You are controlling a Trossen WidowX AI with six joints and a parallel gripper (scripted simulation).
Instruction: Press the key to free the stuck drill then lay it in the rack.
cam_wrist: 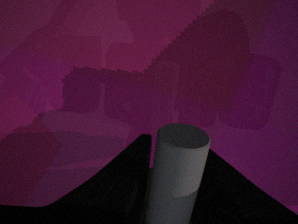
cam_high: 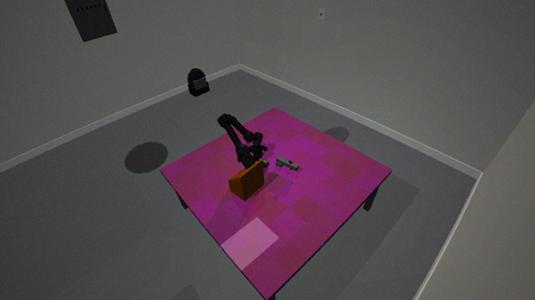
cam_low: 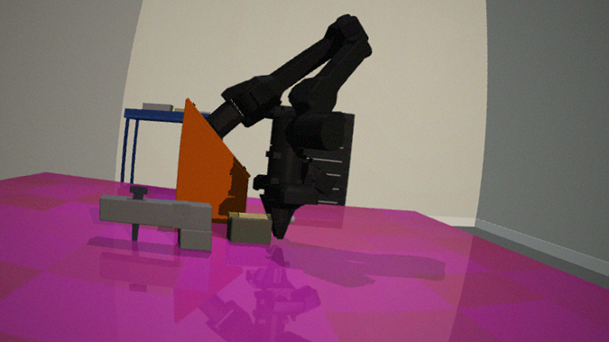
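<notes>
The grey bar-shaped holder (cam_high: 282, 162) (cam_low: 163, 210) has the dark key (cam_low: 138, 191) through it, with its head on top and its stem showing below. The drill (cam_low: 254, 216) (cam_wrist: 177, 175) is away from the holder. Its pale yellow part lies along the top of the olive-grey rack (cam_low: 249, 232); its grey cylindrical end is between my fingers. My gripper (cam_low: 279, 236) (cam_wrist: 168, 145) is low beside the rack and slightly open around that end. A narrow gap shows at the left finger in the wrist view. How firmly the drill sits in the rack is hard to see.
A tall orange wedge (cam_high: 247, 181) (cam_low: 200, 166) stands close behind the rack and beside my arm. The holder is on the other side of the rack from my gripper. The pink table (cam_high: 328, 206) (cam_low: 55, 292) carries all of this. A blue stand (cam_low: 153, 115) is in the background.
</notes>
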